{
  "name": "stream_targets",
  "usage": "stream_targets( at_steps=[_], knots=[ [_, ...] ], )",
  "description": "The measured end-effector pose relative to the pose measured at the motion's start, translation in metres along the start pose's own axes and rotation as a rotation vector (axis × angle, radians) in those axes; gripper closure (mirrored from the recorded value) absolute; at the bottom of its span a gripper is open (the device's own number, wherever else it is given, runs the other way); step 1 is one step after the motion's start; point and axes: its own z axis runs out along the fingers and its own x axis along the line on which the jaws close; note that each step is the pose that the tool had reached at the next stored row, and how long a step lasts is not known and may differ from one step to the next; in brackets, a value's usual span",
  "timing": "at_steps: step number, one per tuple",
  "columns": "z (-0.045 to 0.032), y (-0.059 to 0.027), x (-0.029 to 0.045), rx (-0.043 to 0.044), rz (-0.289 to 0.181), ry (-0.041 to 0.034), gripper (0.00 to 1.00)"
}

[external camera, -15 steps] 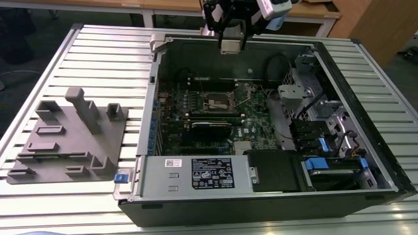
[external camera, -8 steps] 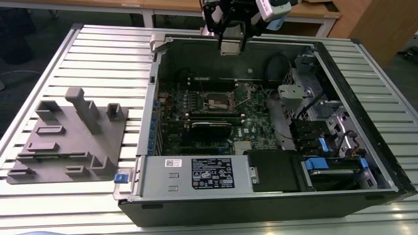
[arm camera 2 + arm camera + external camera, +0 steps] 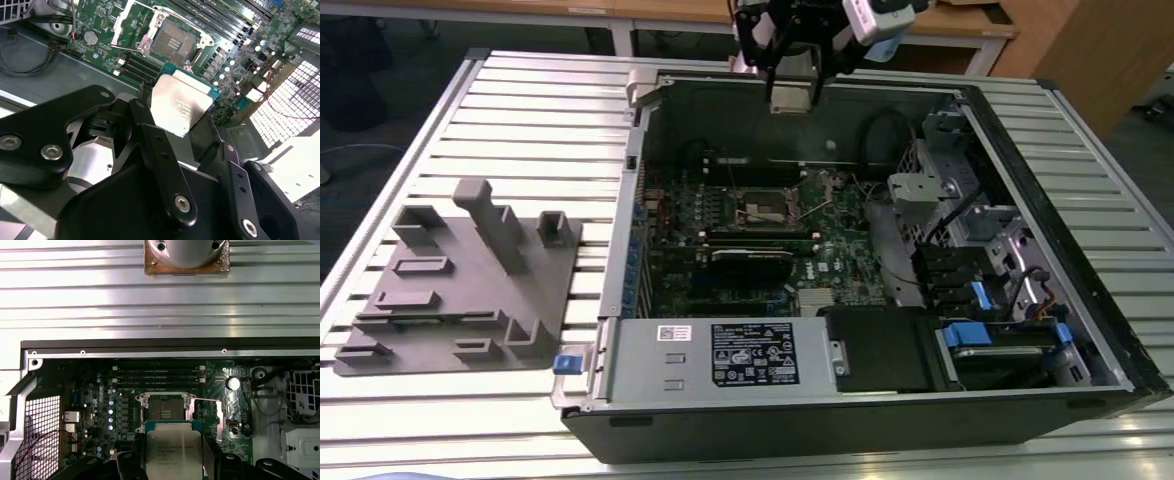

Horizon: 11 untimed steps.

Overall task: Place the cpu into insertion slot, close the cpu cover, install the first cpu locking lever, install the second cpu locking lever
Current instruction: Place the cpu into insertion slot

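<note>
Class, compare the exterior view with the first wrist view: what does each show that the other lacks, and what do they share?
Exterior view: the grey moulded fixture beside the computer case, the grey labelled box and the blue-tabbed drive bay. First wrist view: the cpu clamped between the fingers of the gripper, metal top facing the camera, plus a coin battery. Both: the empty insertion slot on the green motherboard, and the slatted table.

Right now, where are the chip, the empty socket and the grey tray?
chip (image 3: 182, 107), second wrist view, middle of its metal top.
socket (image 3: 172, 44), second wrist view, its dark centre.
grey tray (image 3: 467, 290), exterior view, a flat bare part.
</note>
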Motion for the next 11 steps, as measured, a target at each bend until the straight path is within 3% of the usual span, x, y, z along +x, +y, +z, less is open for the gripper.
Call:
stream_targets(
  at_steps=[11],
  knots=[
    [0.0097,-0.0009,-0.0002,0.0000,0.000,0.0003,0.46]
  ],
)
